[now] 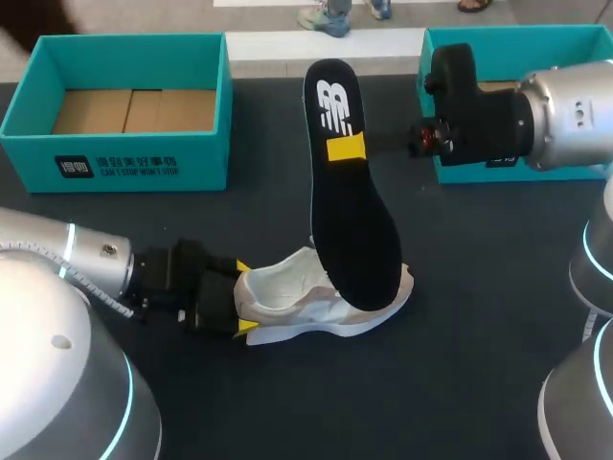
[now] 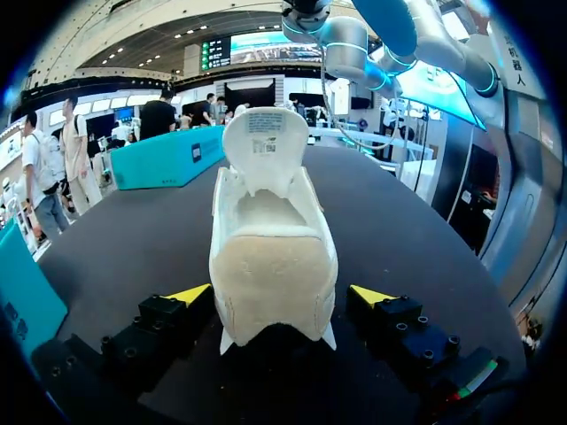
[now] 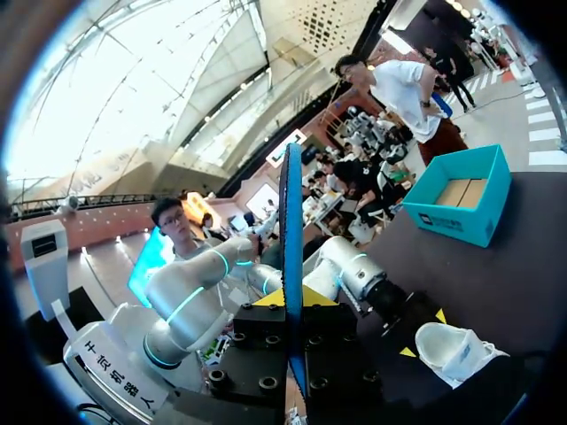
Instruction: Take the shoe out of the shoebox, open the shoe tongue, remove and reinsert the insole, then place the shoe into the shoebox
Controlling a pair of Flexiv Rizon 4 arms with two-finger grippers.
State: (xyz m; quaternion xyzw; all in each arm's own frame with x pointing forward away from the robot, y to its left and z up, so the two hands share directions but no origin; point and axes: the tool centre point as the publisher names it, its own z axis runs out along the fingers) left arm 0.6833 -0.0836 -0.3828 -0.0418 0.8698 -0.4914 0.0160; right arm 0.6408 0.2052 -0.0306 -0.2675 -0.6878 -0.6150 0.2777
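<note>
Shoe point(image 1: 306, 305) sat upright on the desk point(image 1: 460, 374), near the middle, outside both boxes. Its heel pointed at the left arm and its opening faced up. In the left wrist view, the tongue point(image 2: 264, 146) stood pulled up and forward, with the inside of the shoe exposed.

Left hand point(image 1: 244, 297) was at the heel, with the heel sitting within its span. Could not tell from either view whether it was gripping the heel or only straddling it.

Right hand point(image 1: 351, 149) was closed on the insole point(image 1: 356, 230), pinching it near the logo end, with one yellow tip flat on the black face. The insole was held raised and tilted. Its logo end was up and its other end was down over the shoe's forefoot; contact there not discernible. In the right wrist view the insole appeared edge-on between the yellow tips.

Left box point(image 1: 124, 168) stood open at the desk's far left, with a cardboard liner inside. Right box point(image 1: 522, 36) stood at the far right, partly hidden behind the right arm.
</note>
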